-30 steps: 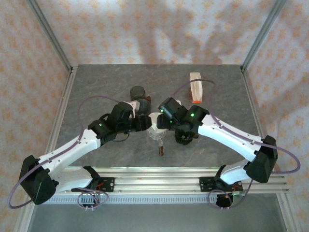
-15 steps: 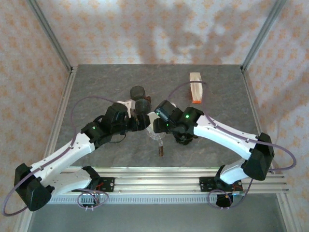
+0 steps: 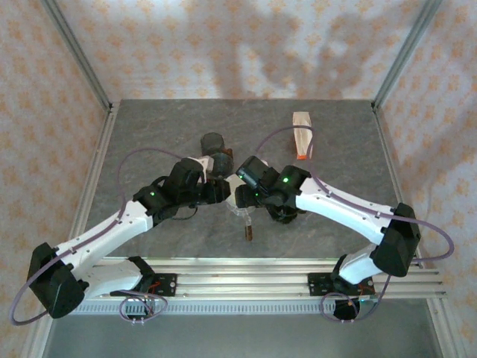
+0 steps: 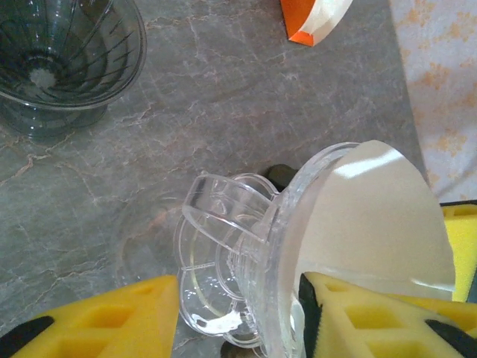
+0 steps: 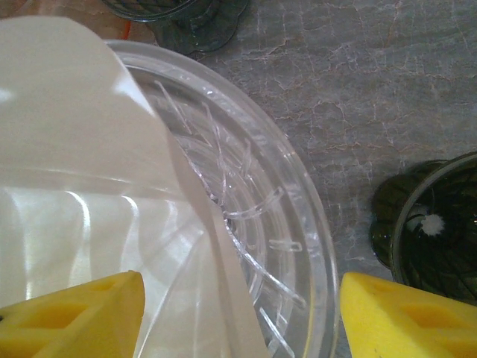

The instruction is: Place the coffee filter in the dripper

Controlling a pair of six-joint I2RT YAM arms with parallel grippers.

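Note:
The clear plastic dripper [image 4: 223, 246] stands upright on the table's middle [image 3: 242, 211]. The white coffee filter [image 4: 373, 224] lies inside its cone, folded against one side [image 5: 67, 134]. My left gripper [image 4: 238, 298] has one yellow pad inside the rim against the filter and the other against the base, still closing. My right gripper [image 5: 242, 298] hangs over the dripper's mouth [image 5: 261, 209], open, one finger above the filter and the other just outside the rim. Seen from above, the left gripper [image 3: 223, 190] and the right gripper [image 3: 242, 195] meet over the dripper.
A dark dripper [image 3: 214, 142] stands behind the left gripper, and another [image 3: 283, 214] sits under the right arm. A pack of filters with an orange end [image 3: 302, 134] lies at the back right. A small brown stick-like object [image 3: 250, 233] lies just in front of the dripper.
The left arm shifted back and then forward again, and its jaws narrowed onto the dripper. The right gripper slid a little to the left over the dripper.

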